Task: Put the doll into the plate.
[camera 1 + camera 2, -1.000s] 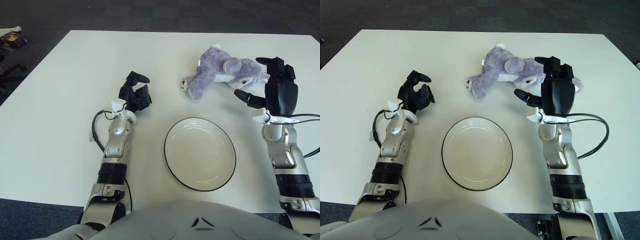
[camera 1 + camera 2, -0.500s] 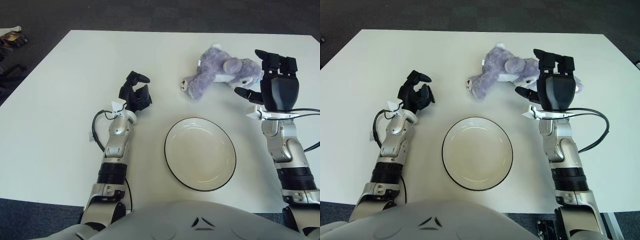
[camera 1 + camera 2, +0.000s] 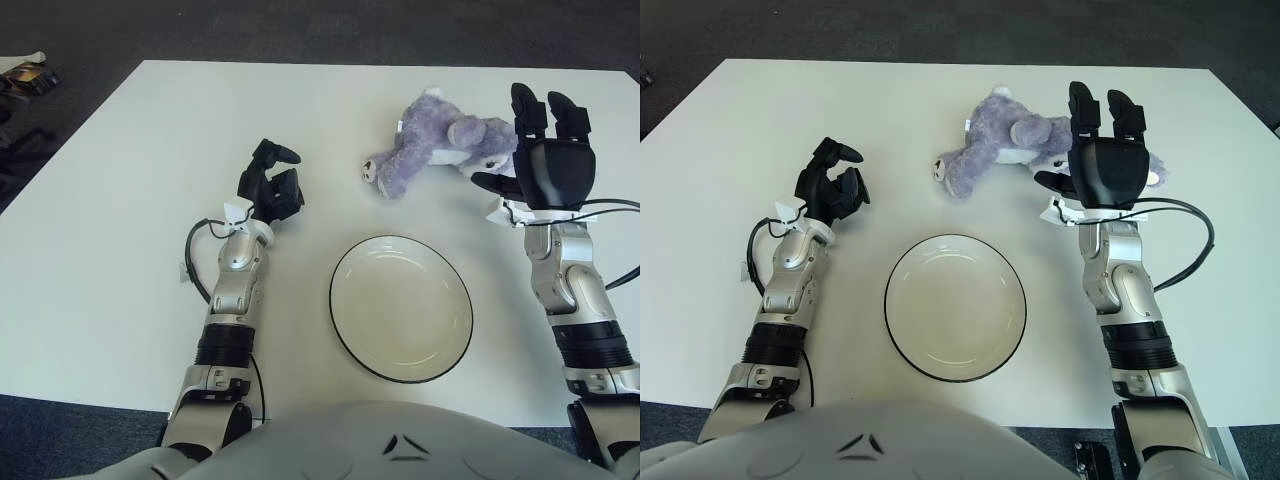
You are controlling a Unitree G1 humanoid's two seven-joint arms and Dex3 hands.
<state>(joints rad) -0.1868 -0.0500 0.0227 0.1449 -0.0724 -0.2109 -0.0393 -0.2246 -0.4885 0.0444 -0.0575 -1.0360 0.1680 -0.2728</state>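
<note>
Plainly soft and light, the doll [image 3: 440, 145] lies beyond the plate [image 3: 401, 307]; the right hand [image 3: 545, 160], fingers spread, hovers by its head. Grip the plump body.

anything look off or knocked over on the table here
Only the doll: it lies tipped on its side beyond the plate instead of sitting up. The plate is empty and intact. The right hand is spread open over the doll's head end; the left hand shows left of the plate.

light: bright, even | shadows: soft, faint | focus: sharp | glare: none
</note>
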